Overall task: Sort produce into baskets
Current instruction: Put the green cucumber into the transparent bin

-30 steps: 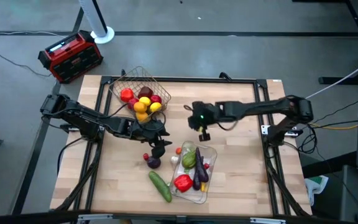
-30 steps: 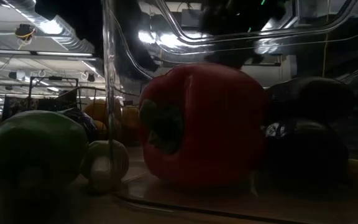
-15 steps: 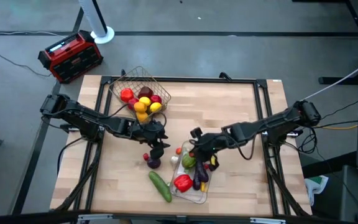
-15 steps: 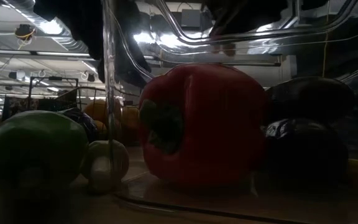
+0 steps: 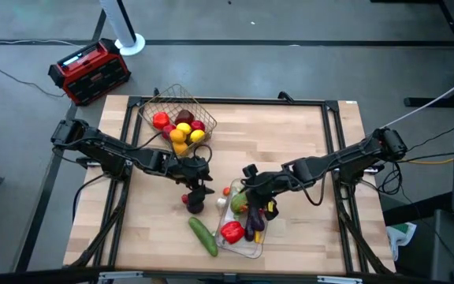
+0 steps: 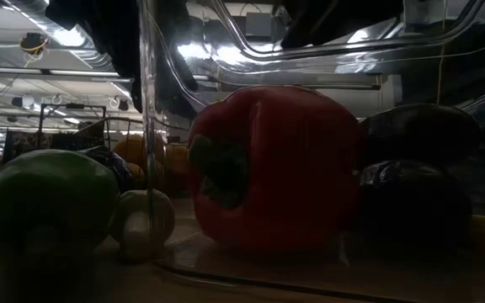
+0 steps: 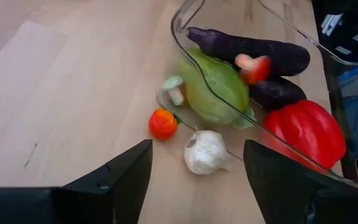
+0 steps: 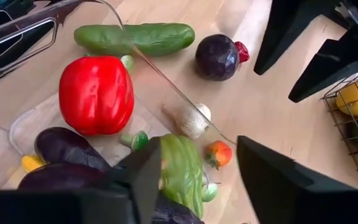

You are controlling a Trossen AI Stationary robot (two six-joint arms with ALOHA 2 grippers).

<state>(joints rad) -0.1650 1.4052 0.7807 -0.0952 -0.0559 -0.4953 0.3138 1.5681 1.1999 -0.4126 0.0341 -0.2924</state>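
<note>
The clear tray [image 5: 260, 246] at the near middle holds a red pepper [image 5: 232, 231], a green squash [image 8: 179, 168] and purple eggplants [image 7: 247, 46]. A small red and pale piece [image 7: 253, 67] shows blurred on the eggplants. My right gripper [image 5: 247, 188] hovers open over the tray's far end, above the squash. On the table beside the tray lie a garlic [image 7: 205, 152], a small orange tomato [image 7: 162, 123], a dark purple round vegetable [image 5: 195, 205] and a cucumber [image 5: 203, 235]. My left gripper [image 5: 199, 189] stands open just above the purple vegetable. The wire basket [image 5: 164, 101] at the far left holds round fruits.
A red-and-black box [image 5: 89, 71] sits on the floor beyond the table's far left corner. The low view looks through the tray wall [image 6: 150, 126] at the pepper [image 6: 268, 168] and eggplants. Bare wood lies at the far right and along the left side.
My right gripper has swung from the table's far middle toward the near edge and now hangs over the tray's far end; it has kept still for the last half second. The produce on the table has not moved.
</note>
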